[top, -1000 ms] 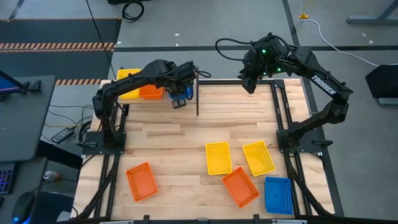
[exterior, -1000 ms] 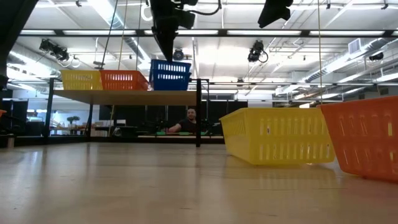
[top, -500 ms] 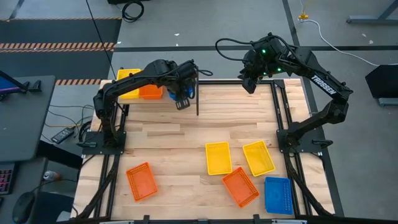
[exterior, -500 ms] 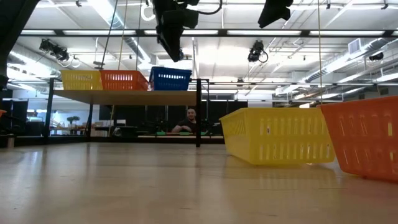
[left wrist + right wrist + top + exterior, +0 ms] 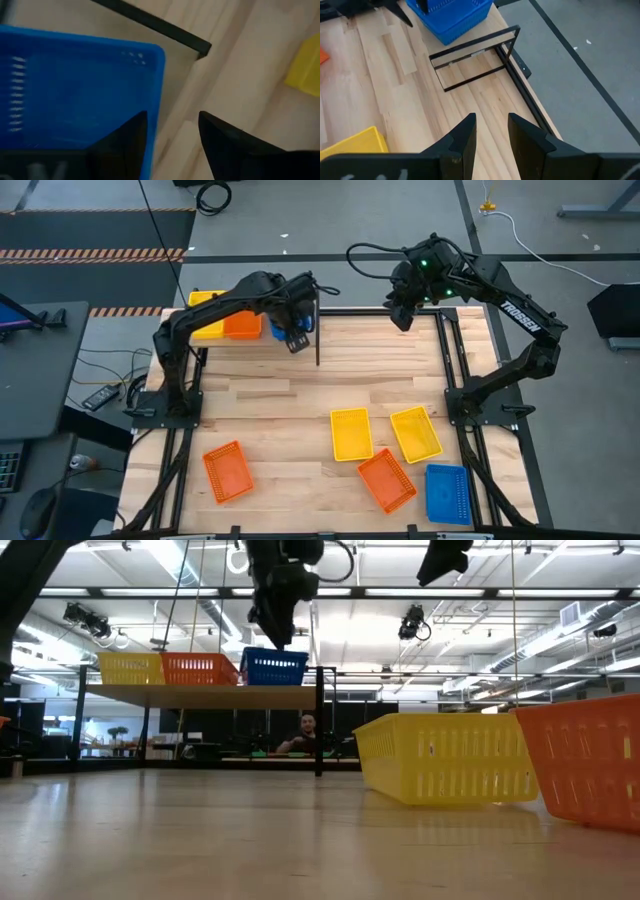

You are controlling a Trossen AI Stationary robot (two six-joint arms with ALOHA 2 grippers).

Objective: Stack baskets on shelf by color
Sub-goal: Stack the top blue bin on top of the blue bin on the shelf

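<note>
The shelf (image 5: 200, 696) stands at the table's far left and carries a yellow basket (image 5: 130, 668), an orange basket (image 5: 200, 669) and blue baskets (image 5: 274, 667) side by side. My left gripper (image 5: 275, 628) hangs open just above the blue ones, over their right end (image 5: 150, 65), touching nothing. My right gripper (image 5: 400, 315) waits open, high over the table's far right. On the tabletop rest two yellow baskets (image 5: 351, 434) (image 5: 415, 433), two orange baskets (image 5: 386, 480) (image 5: 228, 472) and one blue basket (image 5: 447, 493).
The shelf's black end frame (image 5: 475, 60) stands right of the blue baskets. In the low view a yellow basket (image 5: 445, 758) and an orange one (image 5: 585, 765) fill the near right. Bare wood lies across the table's middle (image 5: 290, 410). A person (image 5: 305, 730) sits beyond the table.
The upper blue basket, standing high on the shelf's blue one a second ago, has dropped down into it. My left gripper has opened to let it go, shifted slightly toward the table's right and turned a little.
</note>
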